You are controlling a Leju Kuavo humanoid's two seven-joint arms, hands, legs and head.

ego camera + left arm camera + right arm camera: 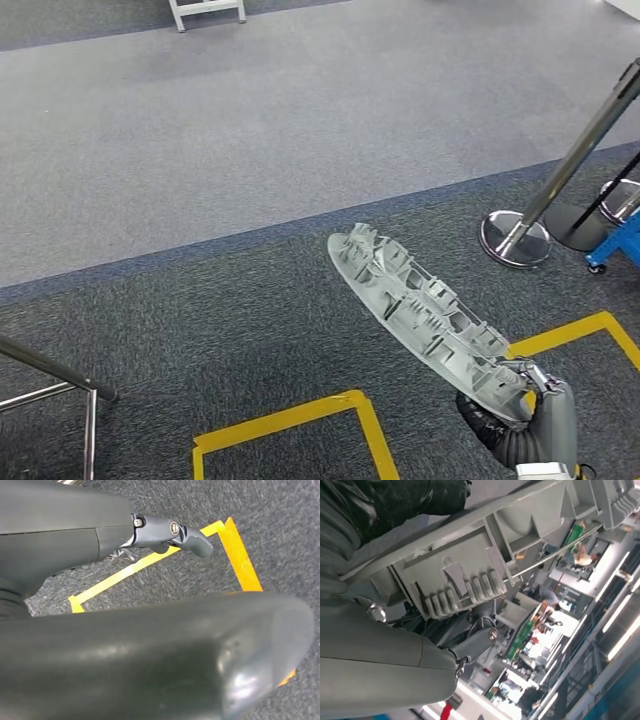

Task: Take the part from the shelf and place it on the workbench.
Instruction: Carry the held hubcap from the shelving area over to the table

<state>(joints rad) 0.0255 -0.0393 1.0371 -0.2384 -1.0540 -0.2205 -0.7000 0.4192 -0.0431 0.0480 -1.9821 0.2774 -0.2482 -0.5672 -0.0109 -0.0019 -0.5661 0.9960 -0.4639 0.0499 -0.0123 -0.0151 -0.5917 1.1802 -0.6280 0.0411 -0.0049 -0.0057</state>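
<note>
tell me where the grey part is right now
In the head view the grey part is low on the right, gripped at its near end by the right hand, over dark carpet beside the yellow floor tape.

Long grey ribbed part (423, 312), tilted

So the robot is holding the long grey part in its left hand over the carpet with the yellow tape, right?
Not quite. The long grey part is in the robot's right hand, not its left; the head view shows that hand gripping one end of it. The rest is right: the part hangs over the dark carpet with the yellow tape.
</note>
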